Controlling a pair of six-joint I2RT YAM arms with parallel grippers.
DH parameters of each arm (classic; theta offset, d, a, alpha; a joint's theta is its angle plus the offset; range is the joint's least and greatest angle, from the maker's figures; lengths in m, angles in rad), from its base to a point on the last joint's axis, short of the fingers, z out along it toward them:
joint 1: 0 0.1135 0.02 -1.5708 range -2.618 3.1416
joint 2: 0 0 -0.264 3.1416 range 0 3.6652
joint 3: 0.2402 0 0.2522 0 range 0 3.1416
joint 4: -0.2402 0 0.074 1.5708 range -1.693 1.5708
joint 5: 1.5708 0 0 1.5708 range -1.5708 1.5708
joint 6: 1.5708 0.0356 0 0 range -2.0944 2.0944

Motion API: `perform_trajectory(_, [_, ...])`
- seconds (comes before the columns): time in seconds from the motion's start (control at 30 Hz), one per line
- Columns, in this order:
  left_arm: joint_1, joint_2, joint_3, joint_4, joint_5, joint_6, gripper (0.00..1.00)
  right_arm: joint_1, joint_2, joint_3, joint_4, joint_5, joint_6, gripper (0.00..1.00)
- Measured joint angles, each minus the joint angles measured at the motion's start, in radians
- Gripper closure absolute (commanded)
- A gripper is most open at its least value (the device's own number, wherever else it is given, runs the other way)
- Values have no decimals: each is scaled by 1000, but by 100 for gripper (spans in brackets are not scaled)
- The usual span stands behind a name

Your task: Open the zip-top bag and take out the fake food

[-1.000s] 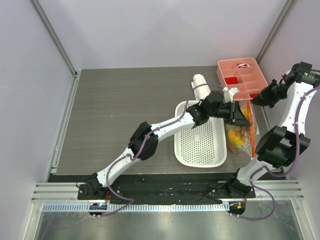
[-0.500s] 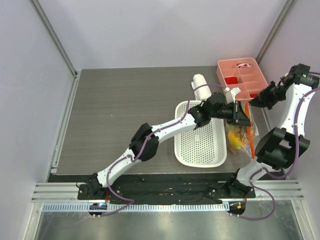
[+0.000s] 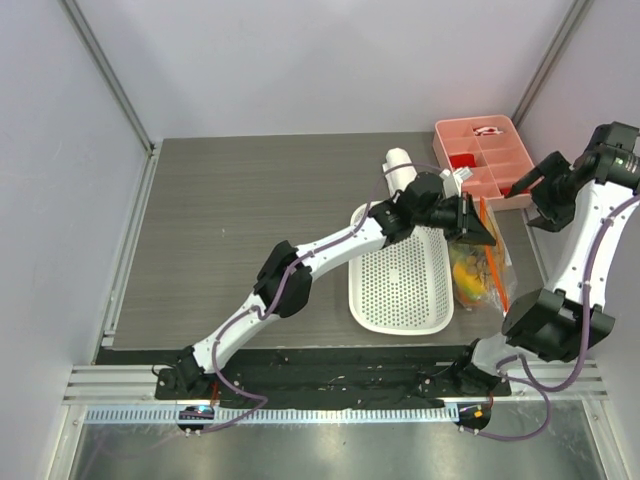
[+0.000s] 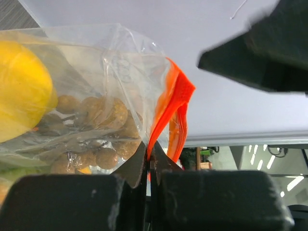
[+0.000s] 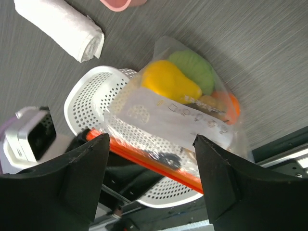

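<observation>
Now | left jaws pinched shut on zip-top bag (image 4: 120,62) mouth | right jaws wide, empty, apart from bag

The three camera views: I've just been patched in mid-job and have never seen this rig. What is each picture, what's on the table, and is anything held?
Two robot arms are bolted at the near edge of a table. The overhead view looks down from above and behind them. The other two views come from a camera on each wrist, with that arm's own fingers in frame.

On the table are a white perforated basket, a pink compartment tray and a white roll. The zip-top bag of fake food is at the basket's right side.

In the left wrist view, the left gripper is shut on the bag's orange zip strip. A yellow lemon and brown grapes show through the plastic.

The right gripper is open, looks down on the bag and holds nothing.
</observation>
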Motion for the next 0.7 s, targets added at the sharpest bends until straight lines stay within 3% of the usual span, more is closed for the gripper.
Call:
perform_trajectory(0.23, [53,0,0,1,85,-42,100,146,-186,-113,-2,78,-29,36])
perform_trajectory(0.43, [83,0,0,6,115,-71,100,155,-264,-236,3,101,-38,49])
perform_trajectory(0.7, [82,0,0,9,138,-95,100,211,-348,-397,-13,97,-31,46])
